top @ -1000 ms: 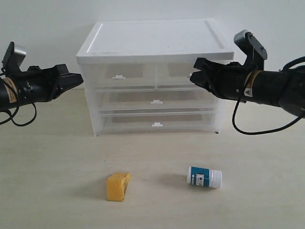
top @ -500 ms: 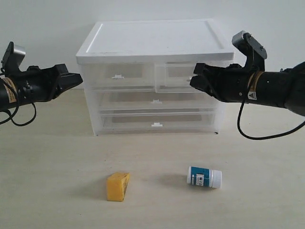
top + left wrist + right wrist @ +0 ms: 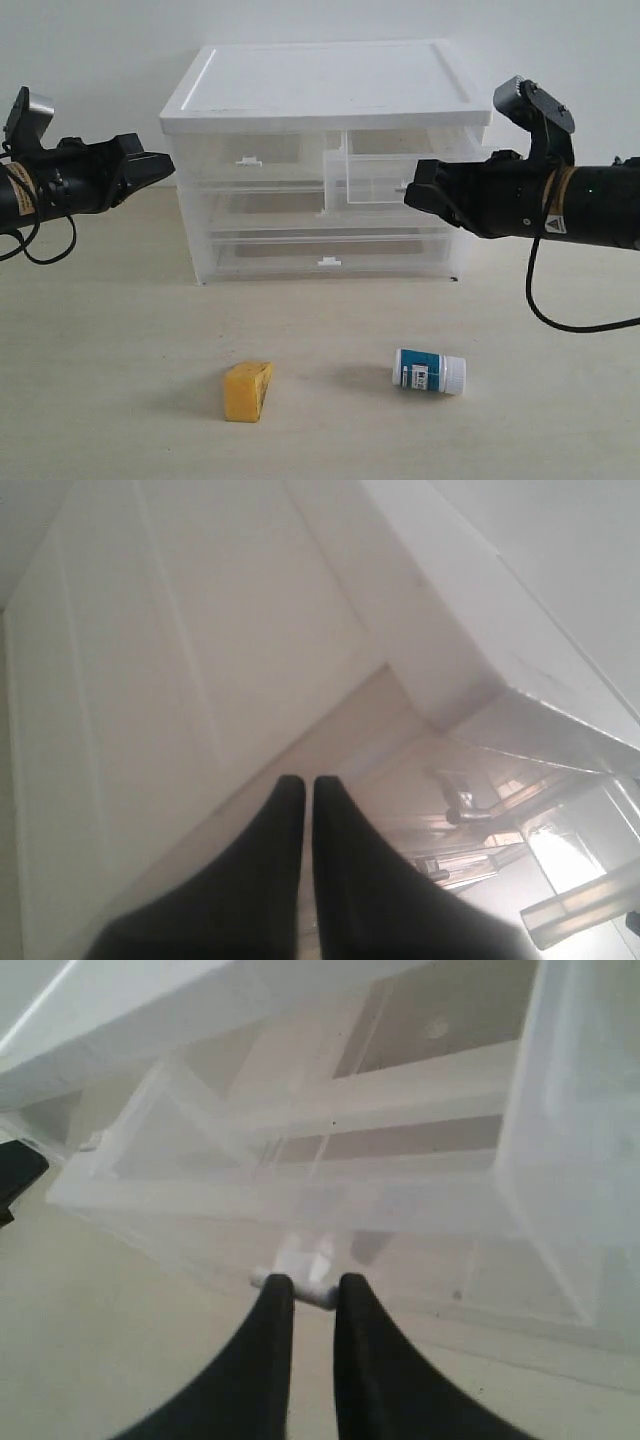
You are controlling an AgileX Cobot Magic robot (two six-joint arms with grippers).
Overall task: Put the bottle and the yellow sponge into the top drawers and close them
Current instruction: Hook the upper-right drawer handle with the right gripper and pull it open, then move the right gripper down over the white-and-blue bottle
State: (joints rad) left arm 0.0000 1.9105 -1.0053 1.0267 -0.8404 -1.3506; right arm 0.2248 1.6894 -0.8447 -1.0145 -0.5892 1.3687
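Exterior view: right claw pinches the tab handle of the partly-out right top drawer, left claw hovers shut and empty, bottle and yellow sponge lie on the bench out front, so this looks like the drawer-opening step, likely needing a straight pull, then release.

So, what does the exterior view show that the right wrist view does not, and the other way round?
Only the exterior view shows the bottle and the yellow sponge, both lying on the table in front of the cabinet. Only the right wrist view shows the white tab handle pinched in the right gripper. Both show the top right drawer standing partly out of the cabinet.
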